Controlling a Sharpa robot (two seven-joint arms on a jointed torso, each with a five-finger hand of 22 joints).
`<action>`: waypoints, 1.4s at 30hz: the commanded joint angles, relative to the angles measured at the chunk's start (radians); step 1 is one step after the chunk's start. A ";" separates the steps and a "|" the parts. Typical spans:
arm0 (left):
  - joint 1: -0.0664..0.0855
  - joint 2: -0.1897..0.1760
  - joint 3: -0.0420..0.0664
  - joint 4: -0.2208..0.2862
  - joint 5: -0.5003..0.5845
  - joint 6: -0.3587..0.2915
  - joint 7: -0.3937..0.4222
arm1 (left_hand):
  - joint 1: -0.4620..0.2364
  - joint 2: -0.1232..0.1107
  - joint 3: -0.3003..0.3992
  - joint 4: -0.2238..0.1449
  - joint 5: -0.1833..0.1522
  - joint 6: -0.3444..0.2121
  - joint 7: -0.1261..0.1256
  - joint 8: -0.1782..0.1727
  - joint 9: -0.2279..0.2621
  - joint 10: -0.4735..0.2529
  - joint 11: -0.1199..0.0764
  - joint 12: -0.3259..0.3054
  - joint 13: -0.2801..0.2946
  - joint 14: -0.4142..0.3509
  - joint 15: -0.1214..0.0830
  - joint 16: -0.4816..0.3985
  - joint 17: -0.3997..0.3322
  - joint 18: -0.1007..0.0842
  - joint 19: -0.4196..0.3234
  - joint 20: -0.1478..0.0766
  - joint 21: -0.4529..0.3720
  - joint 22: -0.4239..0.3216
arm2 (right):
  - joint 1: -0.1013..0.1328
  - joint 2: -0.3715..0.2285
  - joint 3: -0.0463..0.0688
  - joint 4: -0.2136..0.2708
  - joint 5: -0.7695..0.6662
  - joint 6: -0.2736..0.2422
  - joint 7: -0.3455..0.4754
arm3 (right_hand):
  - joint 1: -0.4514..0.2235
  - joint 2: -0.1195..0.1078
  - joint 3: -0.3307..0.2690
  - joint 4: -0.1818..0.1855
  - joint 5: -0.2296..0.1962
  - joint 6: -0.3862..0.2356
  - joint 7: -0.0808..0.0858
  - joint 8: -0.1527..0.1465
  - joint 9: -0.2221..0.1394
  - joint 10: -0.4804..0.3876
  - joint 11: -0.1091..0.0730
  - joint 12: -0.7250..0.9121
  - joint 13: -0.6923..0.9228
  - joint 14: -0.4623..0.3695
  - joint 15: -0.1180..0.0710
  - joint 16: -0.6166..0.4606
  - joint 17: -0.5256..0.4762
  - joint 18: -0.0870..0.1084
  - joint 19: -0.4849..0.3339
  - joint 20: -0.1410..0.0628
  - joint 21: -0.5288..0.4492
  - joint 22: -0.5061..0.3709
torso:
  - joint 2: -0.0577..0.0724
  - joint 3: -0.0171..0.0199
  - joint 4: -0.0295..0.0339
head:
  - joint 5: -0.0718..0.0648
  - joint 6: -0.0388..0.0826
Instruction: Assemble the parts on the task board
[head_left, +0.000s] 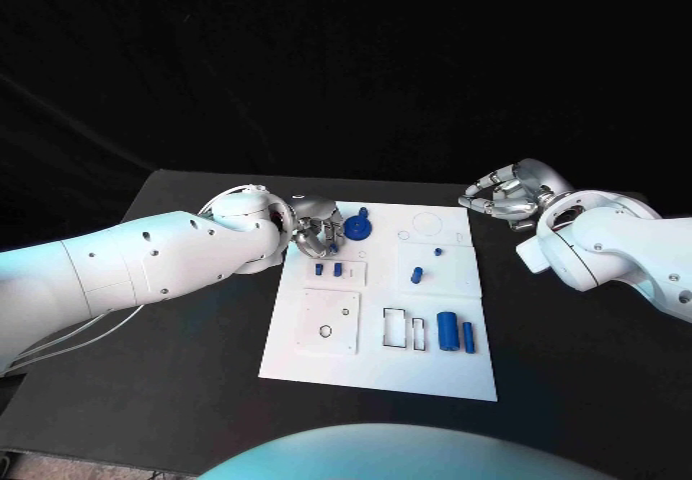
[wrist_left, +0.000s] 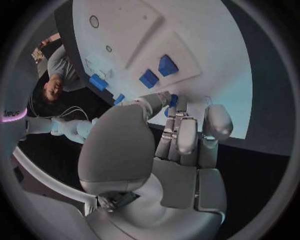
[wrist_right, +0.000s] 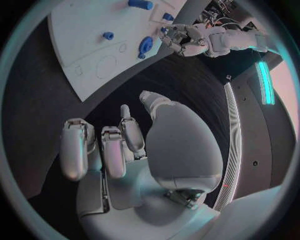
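My left robot hand (head_left: 315, 235) is at the board's (head_left: 378, 370) far-left corner, fingers curled by a blue part (head_left: 356, 228), grip unclear. Right robot hand (head_left: 505, 195) hovers curled, holding nothing. Next, probably seating that part.

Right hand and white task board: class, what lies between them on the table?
Nothing. In the head view, only bare black table separates the silver right hand from the white task board's edge; the right wrist view shows the same.
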 joint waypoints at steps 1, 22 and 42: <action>-0.001 0.002 0.000 0.003 0.010 0.012 0.003 | -0.013 0.000 0.001 -0.004 0.001 -0.011 -0.001 -0.005 -0.002 -0.007 0.002 -0.007 0.001 -0.001 0.009 -0.004 -0.003 -0.003 -0.004 0.007 -0.007 0.143 | -0.001 0.000 0.000 -0.001 -0.005 0.002 0.008 | -0.011 -0.002 0.008 0.000 0.007 -0.005 0.001 0.005 0.003 -0.004 -0.001 -0.002 -0.002 0.091 -0.005 -0.007 0.210 0.021 -0.004 -0.006 -0.004 0.167 | 0.000 0.0001 0.0003 | 0.001 0.000; -0.003 -0.013 0.002 0.010 0.017 -0.009 -0.003 | -0.027 0.009 -0.143 -0.003 0.031 -0.121 -0.039 -0.062 -0.043 -0.209 0.059 -0.028 -0.004 -0.165 0.061 -0.057 -0.200 0.025 -0.120 0.057 -0.164 0.104 | -0.001 -0.002 0.000 -0.004 -0.005 0.003 0.007 | -0.012 -0.004 0.008 0.000 0.006 -0.007 0.001 0.004 0.003 -0.005 0.000 -0.003 -0.003 0.091 -0.005 -0.007 0.210 0.021 -0.005 -0.006 -0.007 0.166 | 0.000 -0.0006 0.0006 | 0.000 0.000; -0.004 -0.131 0.034 0.076 0.708 -0.229 0.235 | 0.017 0.049 -0.354 0.143 0.062 -0.059 0.002 -0.031 -0.061 -0.248 0.060 0.111 0.027 -0.337 0.065 -0.164 -0.512 0.058 -0.228 0.065 -0.360 0.053 | -0.009 0.010 0.000 -0.037 -0.308 0.209 0.134 | 0.036 -0.055 0.133 -0.112 -0.126 0.020 0.023 0.007 0.000 -0.373 0.040 -0.954 -0.846 0.009 0.028 -0.160 -0.028 0.061 -0.108 0.024 -0.221 0.092 | -0.003 0.0001 0.0004 | -0.018 0.014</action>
